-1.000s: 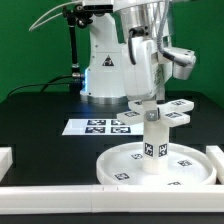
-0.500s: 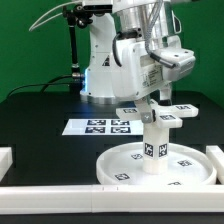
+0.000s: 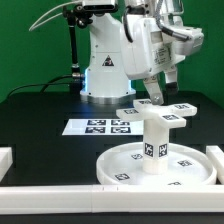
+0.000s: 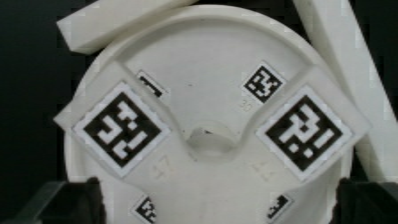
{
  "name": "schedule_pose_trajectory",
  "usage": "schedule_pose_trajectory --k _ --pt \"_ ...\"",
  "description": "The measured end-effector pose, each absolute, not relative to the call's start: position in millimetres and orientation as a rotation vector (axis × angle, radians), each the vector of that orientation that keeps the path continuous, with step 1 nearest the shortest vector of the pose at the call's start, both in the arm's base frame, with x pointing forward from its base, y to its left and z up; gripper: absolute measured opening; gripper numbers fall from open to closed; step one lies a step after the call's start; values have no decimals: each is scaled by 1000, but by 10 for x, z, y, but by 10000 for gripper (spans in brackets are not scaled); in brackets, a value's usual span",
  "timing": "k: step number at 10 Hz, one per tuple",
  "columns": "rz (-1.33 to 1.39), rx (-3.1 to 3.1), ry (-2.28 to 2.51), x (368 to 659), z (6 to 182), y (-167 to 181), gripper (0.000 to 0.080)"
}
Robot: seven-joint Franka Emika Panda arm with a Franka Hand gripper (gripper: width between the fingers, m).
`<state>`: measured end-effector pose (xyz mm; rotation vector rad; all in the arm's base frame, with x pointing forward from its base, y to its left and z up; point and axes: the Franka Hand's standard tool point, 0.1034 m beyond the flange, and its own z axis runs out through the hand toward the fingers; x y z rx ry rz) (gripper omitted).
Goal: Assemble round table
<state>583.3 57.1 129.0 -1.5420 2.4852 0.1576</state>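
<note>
The large round disc [image 3: 125, 170] lies flat on the black table. The short leg [image 3: 152, 148] stands upright at its middle, and the cross-shaped base piece [image 3: 160, 114] sits on top of the leg. My gripper [image 3: 154, 95] hangs tilted just above the base piece, open and holding nothing. The wrist view looks down on the base piece [image 4: 205, 140] and its large tags, with the disc [image 4: 196, 22] beneath it. The gripper [image 4: 217, 203] straddles the piece without touching it, its dark fingers [image 4: 68, 200] at the picture's two corners.
The marker board [image 3: 104, 126] lies behind the disc, in front of the robot's base [image 3: 100, 70]. White border rails run along the front [image 3: 90, 196], at the exterior view's left [image 3: 5, 156] and at its right [image 3: 216, 152].
The gripper has opened and let go of the cross-shaped base piece, then risen and swung toward the exterior view's right. The base piece stays on the leg.
</note>
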Motion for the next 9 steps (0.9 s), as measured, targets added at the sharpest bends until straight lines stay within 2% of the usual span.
schedule_pose_trajectory --k 2,6,9 --pt "158 -1548 2483 5830 1281 576 649" --pt "198 -2232 1938 5879 1324 663 649" --pt "189 -2434 1671 5887 1319 683 649"
